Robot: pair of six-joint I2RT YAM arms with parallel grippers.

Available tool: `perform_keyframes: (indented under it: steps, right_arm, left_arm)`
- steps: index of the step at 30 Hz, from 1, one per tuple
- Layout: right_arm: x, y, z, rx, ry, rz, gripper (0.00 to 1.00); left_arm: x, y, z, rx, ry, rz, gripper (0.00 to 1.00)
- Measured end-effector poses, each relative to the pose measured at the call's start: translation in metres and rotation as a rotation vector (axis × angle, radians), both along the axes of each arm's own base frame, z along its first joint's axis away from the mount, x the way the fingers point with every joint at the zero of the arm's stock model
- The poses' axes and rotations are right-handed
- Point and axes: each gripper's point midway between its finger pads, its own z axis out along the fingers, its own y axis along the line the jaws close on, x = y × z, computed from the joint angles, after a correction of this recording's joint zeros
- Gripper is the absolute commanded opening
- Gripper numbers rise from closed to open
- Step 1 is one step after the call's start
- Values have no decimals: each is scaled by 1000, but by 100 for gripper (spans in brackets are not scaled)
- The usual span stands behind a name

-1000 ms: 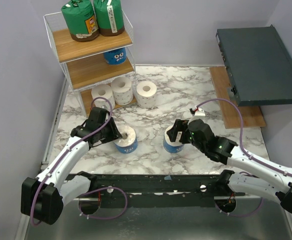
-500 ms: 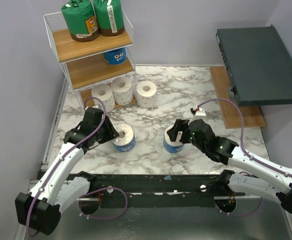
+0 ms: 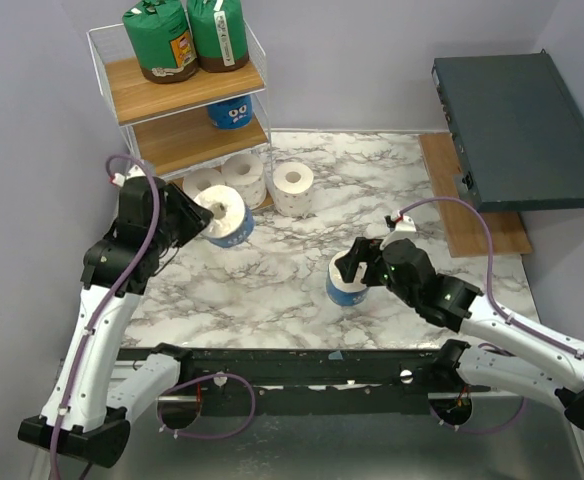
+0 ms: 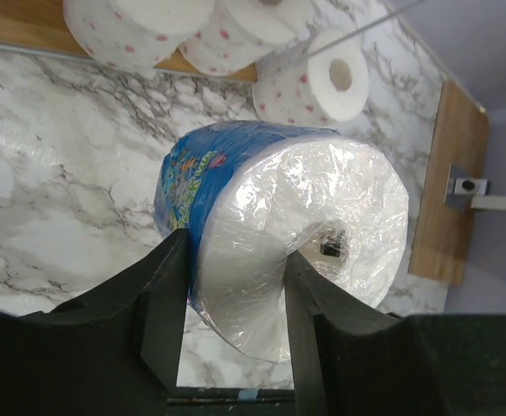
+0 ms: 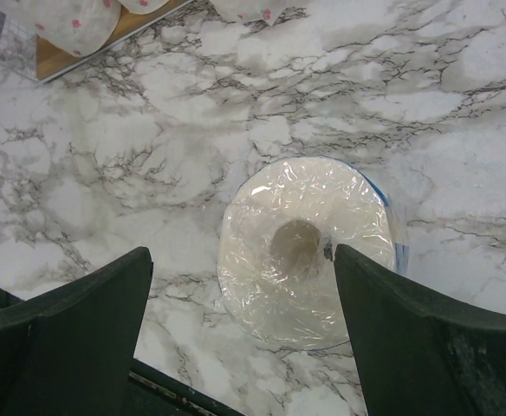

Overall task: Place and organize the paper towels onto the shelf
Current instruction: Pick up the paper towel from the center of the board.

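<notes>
On the near half of the marble table, a blue-printed roll stands upright, its white end under shiny clear wrap. The right gripper hangs over it with its fingers spread wide, one on each side of the roll; that arm lies low, reaching in from the right base toward the middle. Further back on the left, the left gripper is clamped on a second blue-printed wrapped roll. This roll is slightly tilted and held clear of the table, with one finger on the blue wall and the other across the white end by the core. The left arm rises steeply from its base and bends at the elbow, its wrist close to the shelf. Behind, a pink-dotted white roll stands on the table just beside the shelf. Two more white rolls sit on the bottom board, a blue roll on the middle board, and two green-wrapped rolls on top.
</notes>
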Motion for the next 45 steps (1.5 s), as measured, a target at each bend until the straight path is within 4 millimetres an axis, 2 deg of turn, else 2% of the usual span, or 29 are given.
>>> perform_keyframes:
  steps: [9,14,18,22,32,45]
  right_arm:
    - [-1,-2,6,4,-20,7,89]
    - [-1,-2,8,3,-27,10,89]
    - [-1,-3,10,3,-35,13,89]
    - [-1,-3,10,-1,-37,16,89]
    - [-1,-4,10,-6,-42,19,89]
    - [-1,-4,10,-7,-42,19,89]
  left_arm:
    - [40,32,58,-53,-64,208,19]
    - [71,41,75,-84,-68,278,19]
    - [94,47,79,-105,-59,321,19]
    - [108,52,83,-118,-57,349,19]
    - [127,61,90,-144,-62,399,19]
    - [146,66,79,-171,-41,453,22]
